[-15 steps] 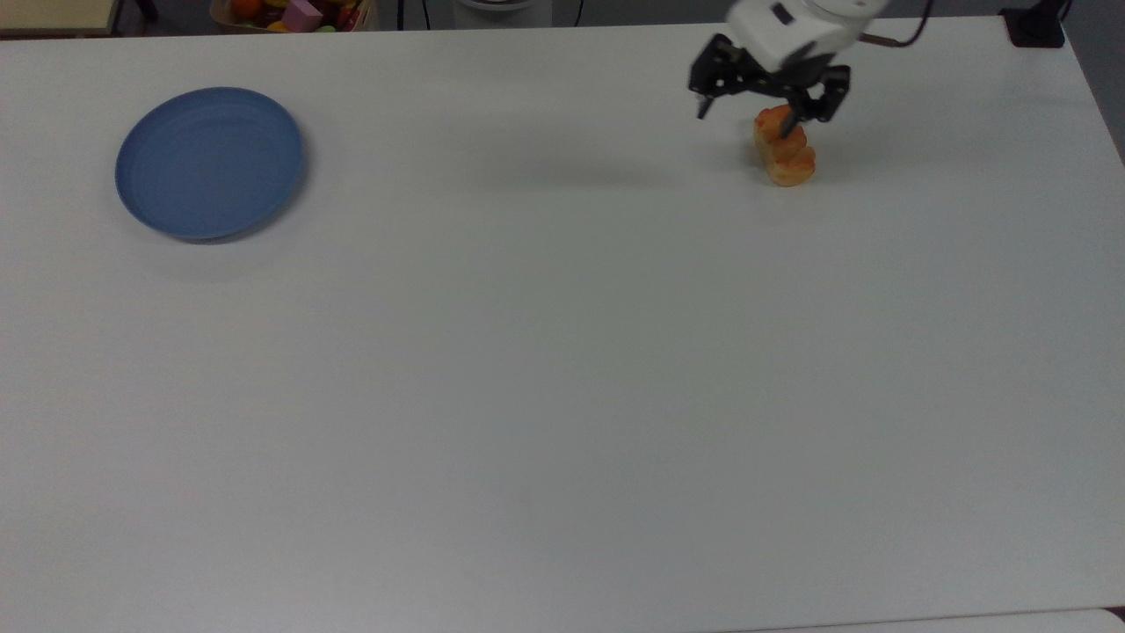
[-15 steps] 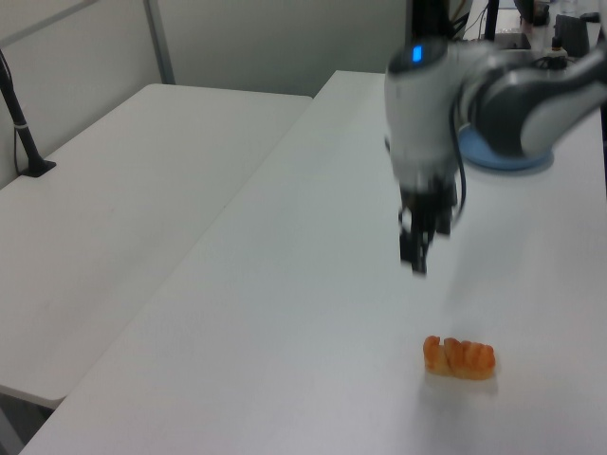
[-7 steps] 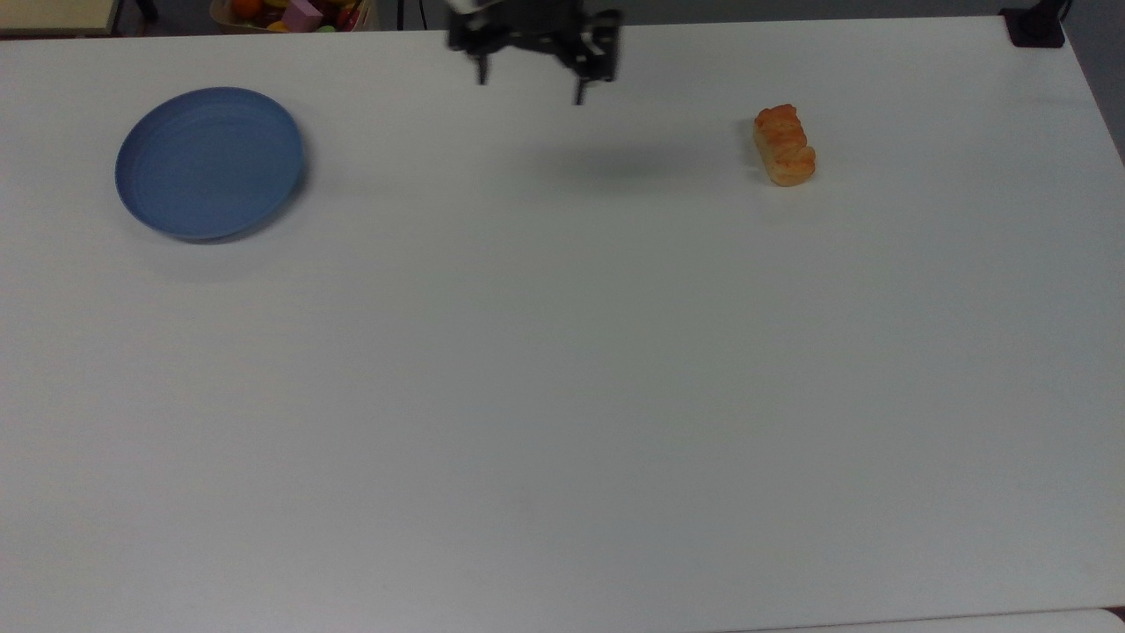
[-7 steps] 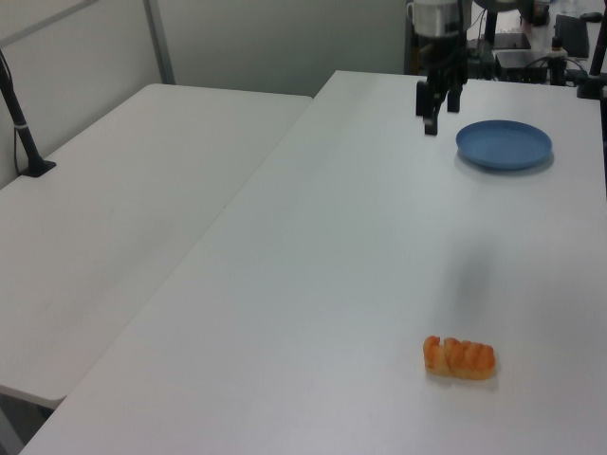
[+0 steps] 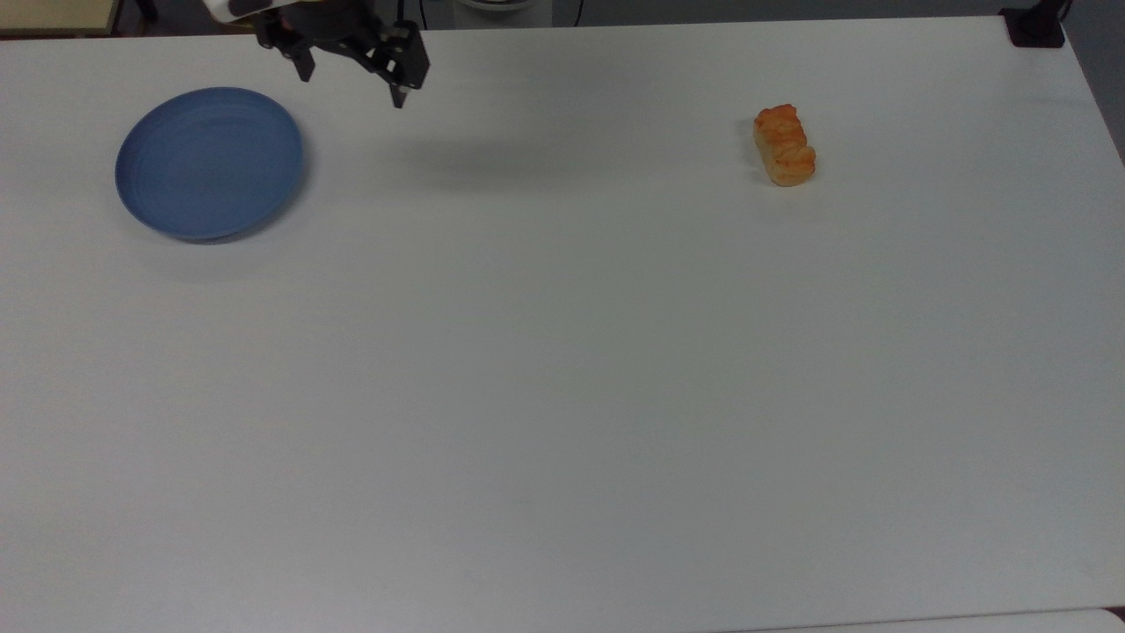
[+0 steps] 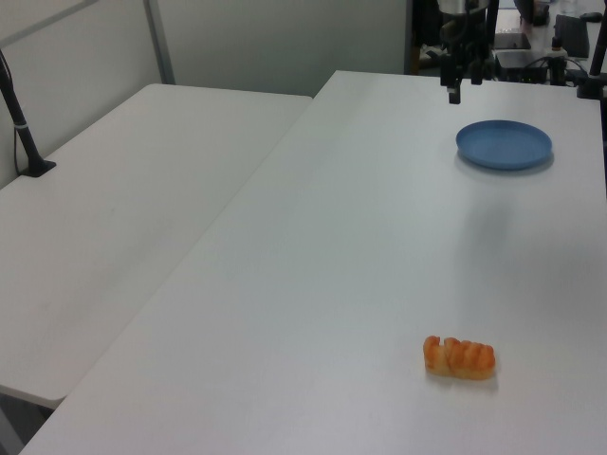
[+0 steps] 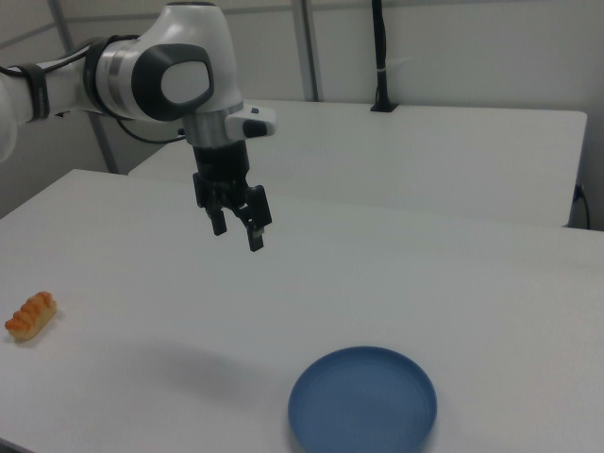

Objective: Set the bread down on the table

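Bread (image 5: 784, 146) on table (image 5: 562, 369), far from open jaws

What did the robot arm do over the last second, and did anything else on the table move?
The gripper, open and empty, swept away from the bread across the top view toward its left, ending up near the blue plate. It had already let go, and a second ago it hung right over the bread. The bread stayed put on the table, and the plate did not move.

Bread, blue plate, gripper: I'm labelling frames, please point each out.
bread (image 5: 784, 146), top view, middle of its ridged top.
blue plate (image 5: 209, 163), top view, bare centre.
gripper (image 7: 237, 228), right view, between open fingertips.
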